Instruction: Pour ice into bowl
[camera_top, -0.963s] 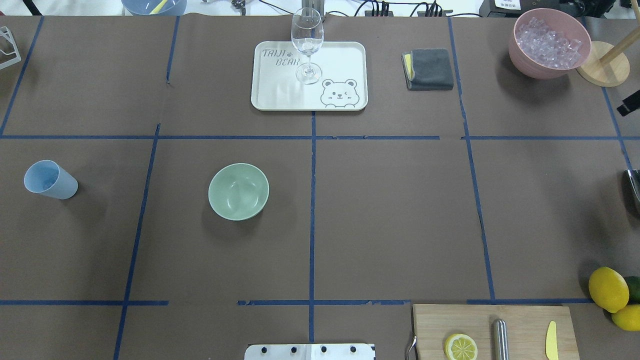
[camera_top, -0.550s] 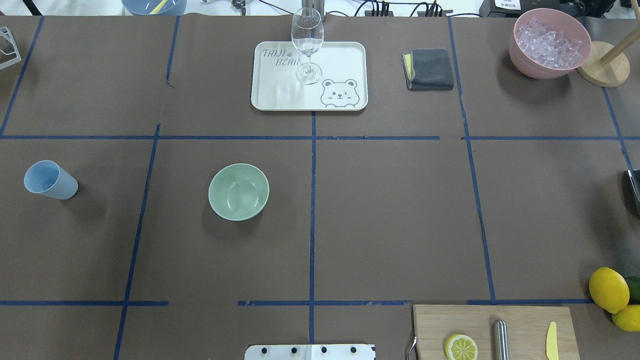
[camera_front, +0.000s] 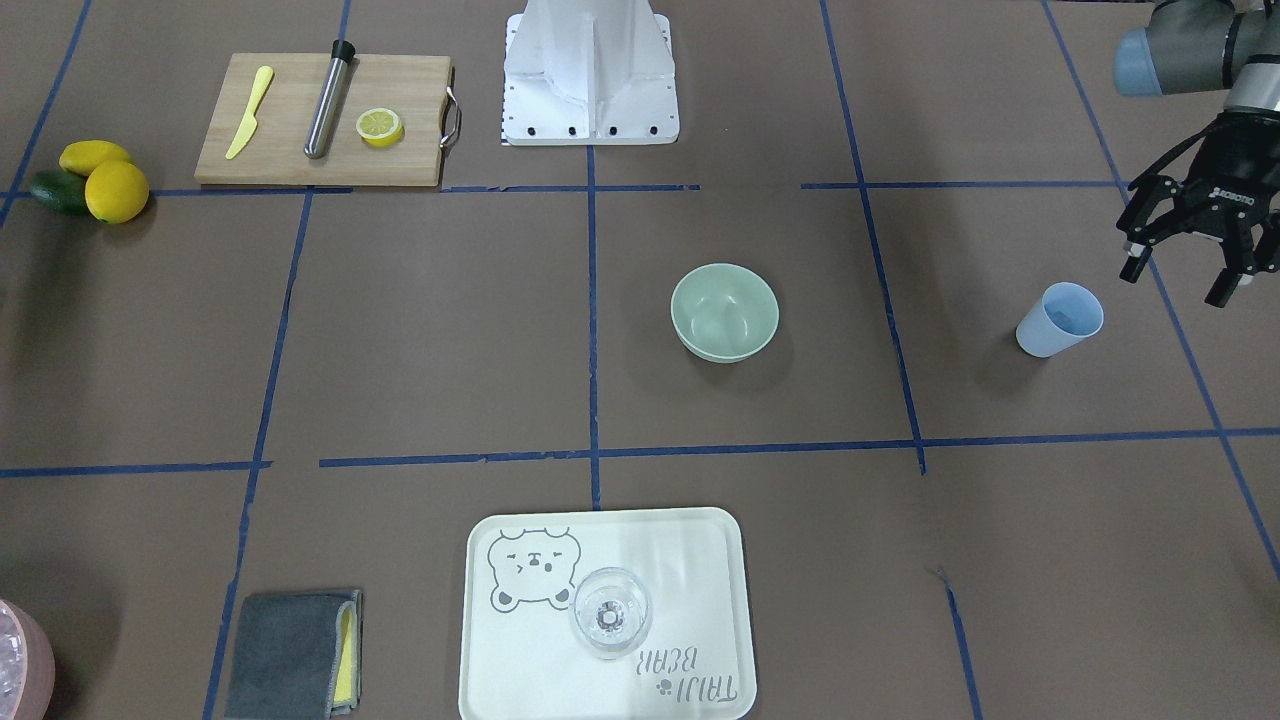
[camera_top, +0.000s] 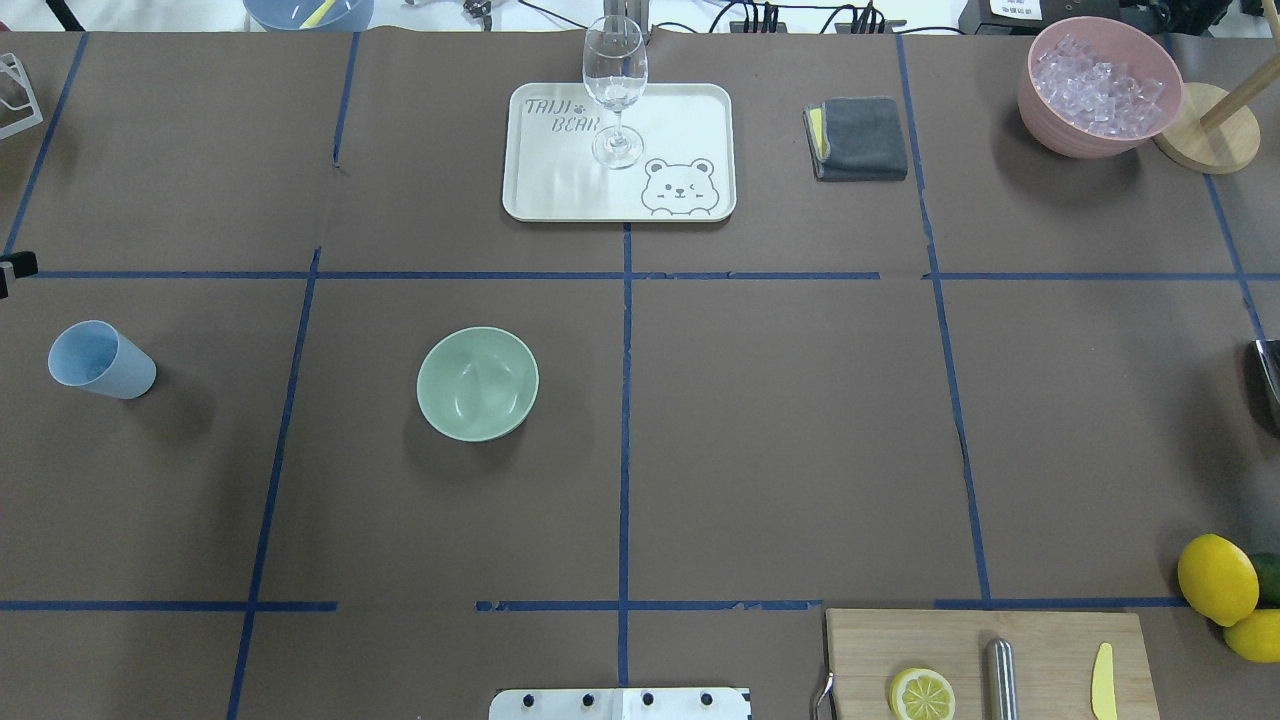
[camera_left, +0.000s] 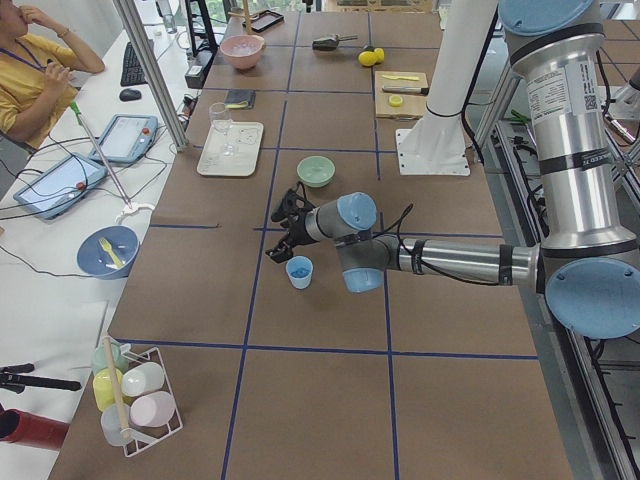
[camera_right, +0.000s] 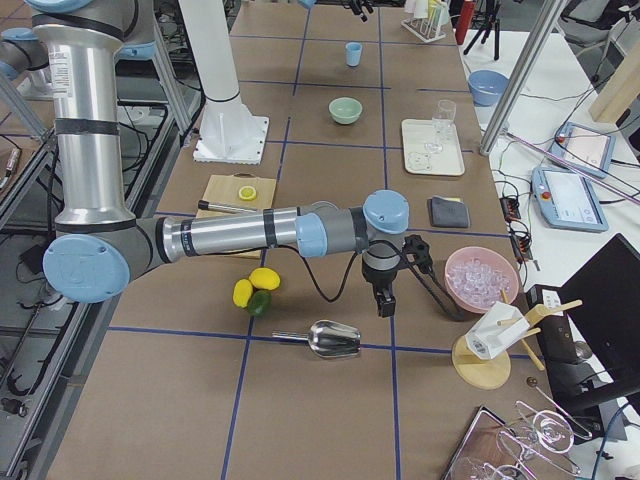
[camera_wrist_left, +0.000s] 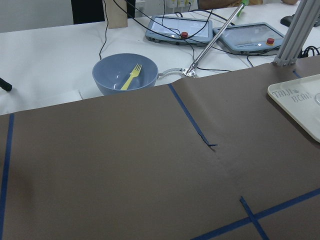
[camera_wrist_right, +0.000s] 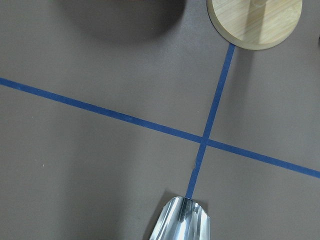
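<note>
You have the left gripper (camera_front: 1175, 285) hanging out on the left, jaws spread wide and pointing down, its forearm (camera_left: 460, 262) stretched level. Your right arm (camera_right: 230, 235) reaches level to the right, its wrist (camera_right: 385, 215) bent down; the right gripper (camera_right: 385, 300) is spread.

1. The left arm (camera_left: 460, 262) and the right arm (camera_right: 230, 232) are shining silver, like round metal pipes.
2. Light blue caps (camera_left: 357, 211) are covering their round joints.
3. A white sticker (camera_left: 548, 95) with tiny writing is sitting on the left arm's thick pipe.
4. The left gripper (camera_front: 1178, 283) is looking black, with white letters showing on it.
5. A thin black cable (camera_right: 322, 293) is looping under the right arm.
6. The white base (camera_front: 590, 60) is showing small dark screws (camera_front: 572, 131) along its edge.
</note>
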